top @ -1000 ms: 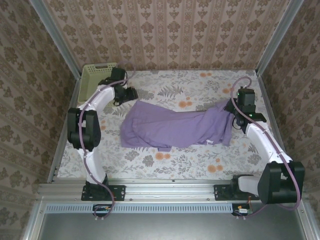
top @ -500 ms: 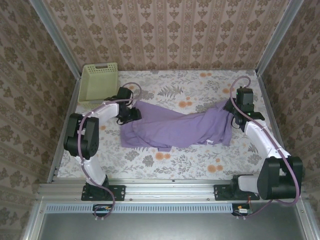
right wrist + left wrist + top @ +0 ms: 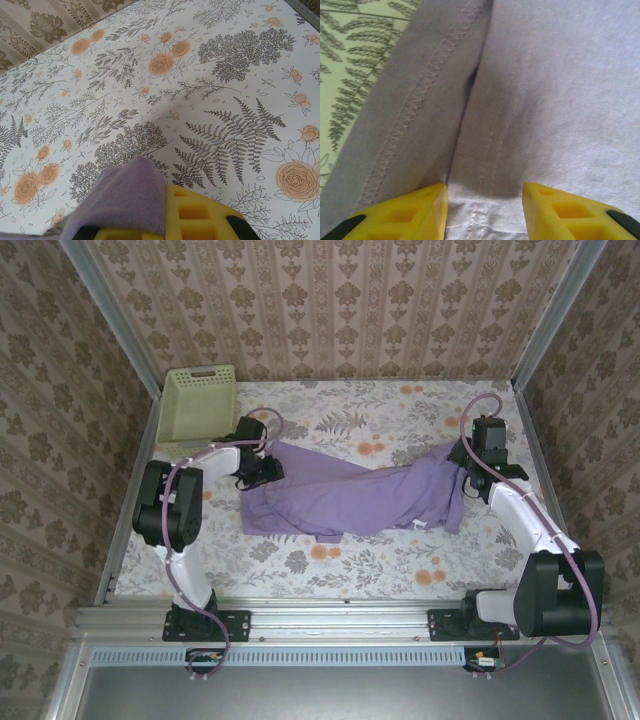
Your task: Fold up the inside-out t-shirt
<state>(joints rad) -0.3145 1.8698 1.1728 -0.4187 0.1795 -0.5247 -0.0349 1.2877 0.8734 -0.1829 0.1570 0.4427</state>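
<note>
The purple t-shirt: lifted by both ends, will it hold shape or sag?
Probably sags: the purple t-shirt drapes in loose folds from the corner pinched in the right claw. Likely light, since that small pinch holds it up. Pushed, it would likely bunch, as it creases at the left claw.

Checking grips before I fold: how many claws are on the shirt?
2. The left claw straddles cloth at the t-shirt's far-left corner, jaws apart. The right claw is shut on its right end.
</note>
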